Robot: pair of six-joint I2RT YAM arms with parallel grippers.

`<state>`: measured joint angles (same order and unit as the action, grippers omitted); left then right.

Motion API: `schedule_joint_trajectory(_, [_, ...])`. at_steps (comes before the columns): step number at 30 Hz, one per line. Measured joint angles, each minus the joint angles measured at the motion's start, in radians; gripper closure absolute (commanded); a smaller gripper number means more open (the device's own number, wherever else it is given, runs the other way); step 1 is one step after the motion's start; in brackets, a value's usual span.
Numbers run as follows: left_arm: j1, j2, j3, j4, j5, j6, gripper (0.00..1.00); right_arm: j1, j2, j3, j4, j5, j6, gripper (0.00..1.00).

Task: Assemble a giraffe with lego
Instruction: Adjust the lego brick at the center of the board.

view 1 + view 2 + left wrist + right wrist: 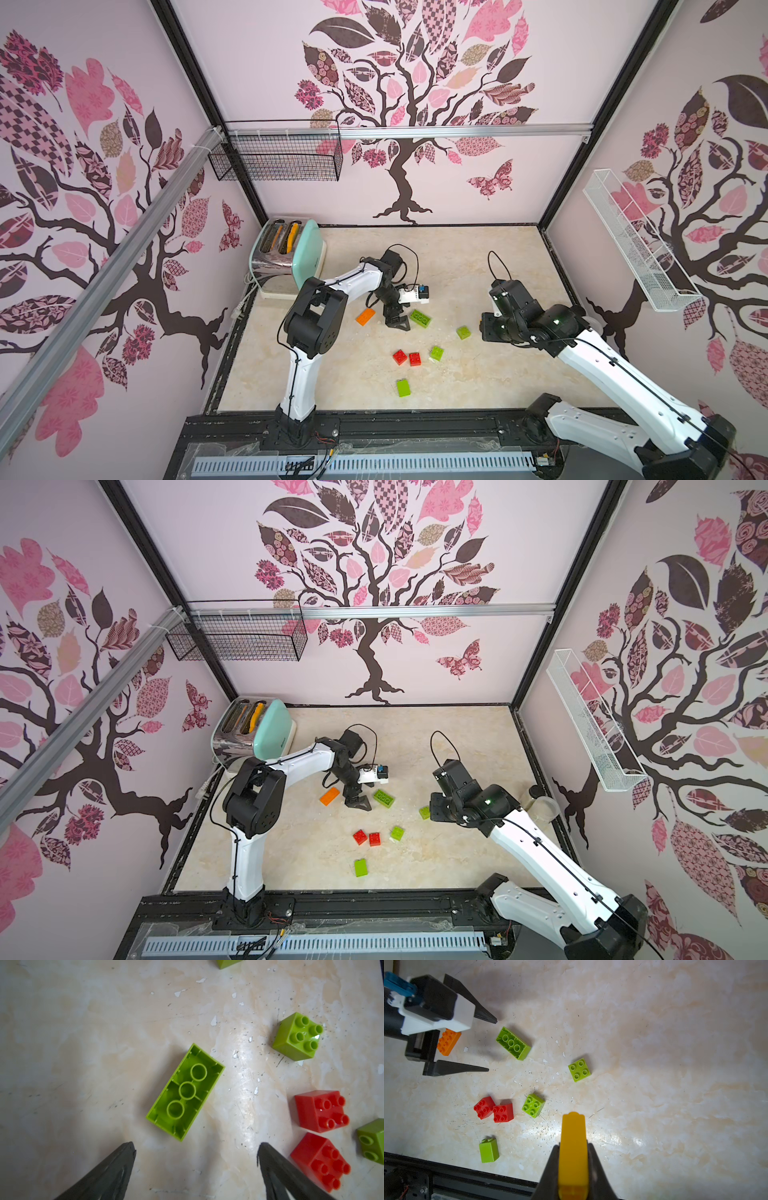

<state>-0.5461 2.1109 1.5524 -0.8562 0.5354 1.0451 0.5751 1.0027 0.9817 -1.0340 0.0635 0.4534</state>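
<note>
While the left jaws hang wide open just above the bench point(478, 266), the long lime brick point(185, 1092) lies studs-down (hollow side up) just ahead of their tips, untouched. The right jaws are clamped on the yellow brick point(572, 1147), held above the bench. The rest of the lego lies loose and unstacked: the orange brick point(365, 316) beside the left jaws, two red bricks point(400, 356) touching near the middle, a lime square brick point(436, 353) just beside them, another lime square point(463, 332) near the right arm point(582, 345), and a lime brick on its side point(403, 387) toward the front rail point(415, 424).
</note>
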Motion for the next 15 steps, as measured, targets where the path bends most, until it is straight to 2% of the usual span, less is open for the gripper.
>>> schedule_joint_trajectory(3, [-0.026, 0.026, 0.024, 0.007, -0.002, 0.012, 0.08, -0.019, 0.009, 0.0, -0.009, -0.018, 0.002, 1.0])
schedule_joint_trajectory(7, [-0.047, 0.027, 0.005, 0.036, -0.024, 0.022, 0.22, -0.026, 0.02, -0.001, -0.017, -0.036, 0.003, 1.0])
schedule_joint_trajectory(15, [-0.058, -0.037, -0.139, 0.203, -0.061, -0.045, 0.61, -0.028, 0.029, -0.003, -0.019, -0.064, 0.003, 1.0])
